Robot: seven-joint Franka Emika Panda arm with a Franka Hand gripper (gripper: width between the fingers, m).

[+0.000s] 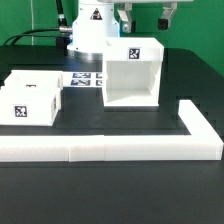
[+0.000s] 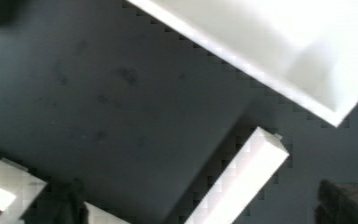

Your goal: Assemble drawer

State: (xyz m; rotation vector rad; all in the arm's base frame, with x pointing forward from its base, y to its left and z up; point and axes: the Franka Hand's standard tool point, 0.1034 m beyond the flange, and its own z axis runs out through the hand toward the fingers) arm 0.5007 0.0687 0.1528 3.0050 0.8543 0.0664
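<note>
Arm upright at rear, claw (image 1: pixel 143 20) hanging at 12 o'clock above drawer housing (image 1: pixel 133 80); fingers spread, gripping nothing.

A broad white drawer panel (image 2: pixel 274 35) slants across 1 corner over the dark desk (image 2: pixel 105 100). A narrow white strip (image 2: pixel 261 165) lies apart from it, also tilted.

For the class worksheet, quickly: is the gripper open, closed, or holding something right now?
Gripper: open, jaws spread wide apart, gripping nothing.
</note>
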